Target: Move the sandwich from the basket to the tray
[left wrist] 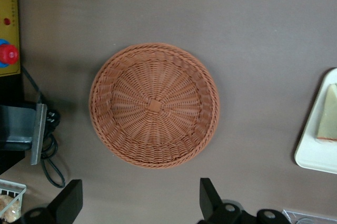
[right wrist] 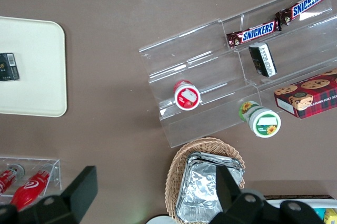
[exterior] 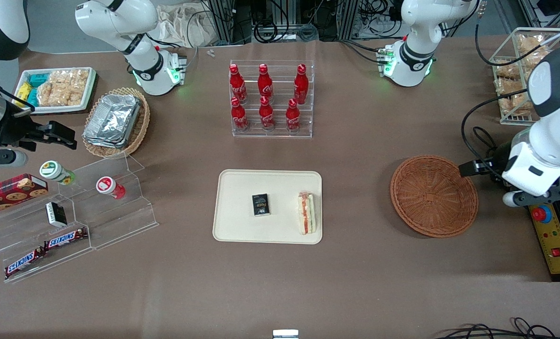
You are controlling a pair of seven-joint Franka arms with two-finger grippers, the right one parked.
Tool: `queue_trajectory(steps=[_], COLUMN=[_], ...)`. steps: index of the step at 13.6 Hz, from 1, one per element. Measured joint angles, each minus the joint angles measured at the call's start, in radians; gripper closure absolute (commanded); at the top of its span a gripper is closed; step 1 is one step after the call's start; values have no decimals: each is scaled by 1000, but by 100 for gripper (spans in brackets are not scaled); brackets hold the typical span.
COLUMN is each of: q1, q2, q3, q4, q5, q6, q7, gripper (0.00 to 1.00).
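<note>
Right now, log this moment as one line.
sandwich: on tray | basket: empty | gripper: open, above basket

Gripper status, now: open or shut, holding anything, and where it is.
Gripper: open, holding nothing, above the table just off the basket; the sandwich already lies on the tray.

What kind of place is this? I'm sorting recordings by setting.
Likely a robotics lab staged as a snack shop: cola bottles on an acrylic rack, Snickers bars on clear shelves. The sandwich lies on the tray; the open gripper hovers above the empty basket.
</note>
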Motion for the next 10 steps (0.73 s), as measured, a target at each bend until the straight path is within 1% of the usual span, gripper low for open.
queue_trajectory(steps=[2, 4, 5, 7, 8, 10], q1=[17, 38, 27, -55, -87, -110], q2=[0, -4, -10, -28, -35, -37], q3=[0, 6, 33, 141, 172, 185], q4=[-1, -8, -16, -31, -36, -36], q5=[-6, -8, -18, -41, -44, -44], q6=[0, 0, 0, 0, -1, -1], q7=[23, 88, 121, 203, 243, 276], gripper=[0, 0, 0, 0, 0, 0])
